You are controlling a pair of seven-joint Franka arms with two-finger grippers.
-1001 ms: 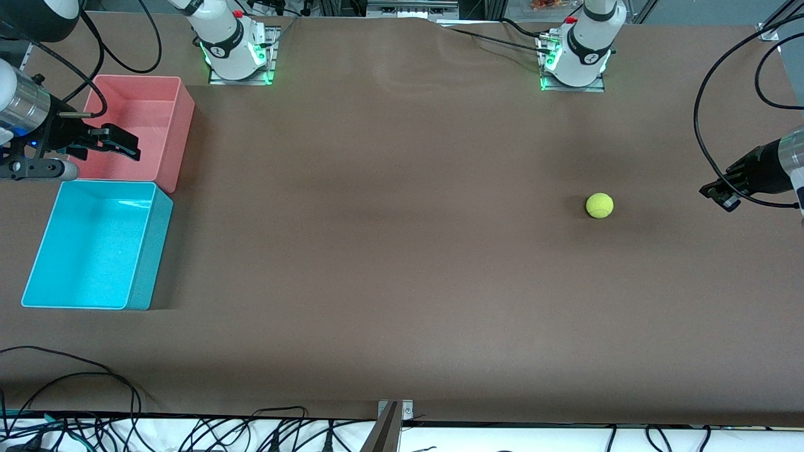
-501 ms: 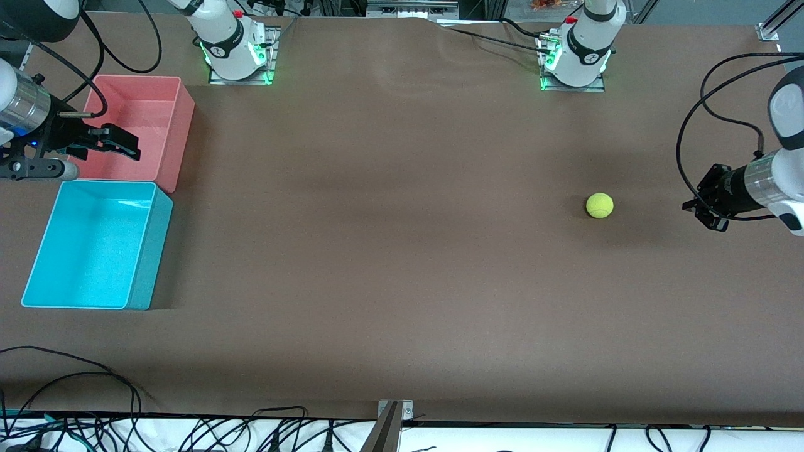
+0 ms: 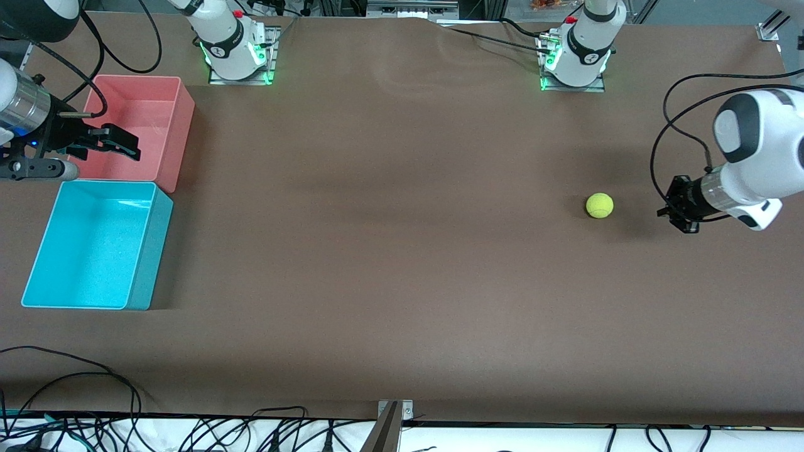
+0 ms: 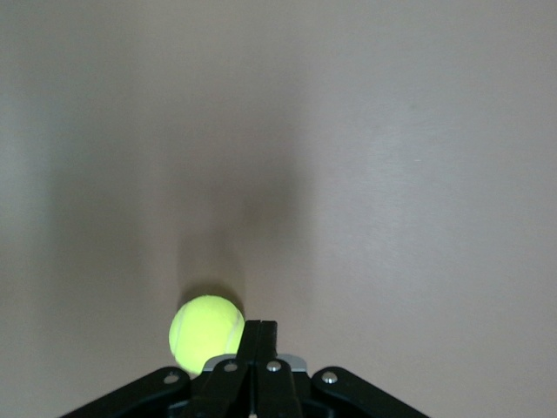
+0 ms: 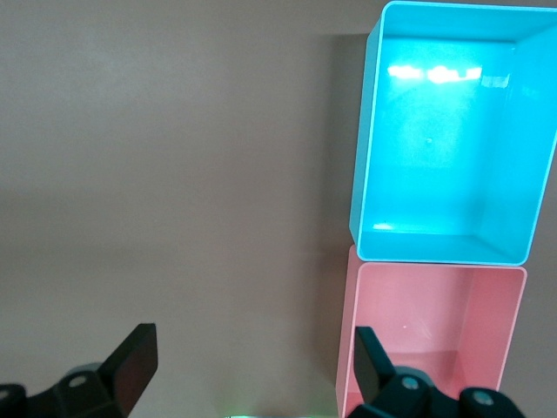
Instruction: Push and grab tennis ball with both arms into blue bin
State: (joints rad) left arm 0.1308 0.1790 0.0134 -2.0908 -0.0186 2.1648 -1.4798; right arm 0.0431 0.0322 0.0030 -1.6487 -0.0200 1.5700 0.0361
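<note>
The tennis ball [image 3: 600,205] lies on the brown table toward the left arm's end. My left gripper [image 3: 666,212] is shut and empty, well above the ball's height and off to its side toward the left arm's end of the table, with a gap between them. In the left wrist view the ball [image 4: 206,333] sits just to the left of the closed fingertips [image 4: 260,329]. My right gripper [image 3: 129,145] is open and empty over the pink bin's corner and waits there. The blue bin [image 3: 147,251] stands at the right arm's end; it also shows in the right wrist view [image 5: 361,174].
A pink-red bin [image 3: 179,132] stands against the blue bin, farther from the front camera; it also shows in the right wrist view [image 5: 348,331]. Both bins are empty. Cables [image 3: 94,383] lie along the table's front edge.
My left arm has swung in from the table's end toward the ball, and its gripper is now closer to it. The ball and the right arm have not moved.
</note>
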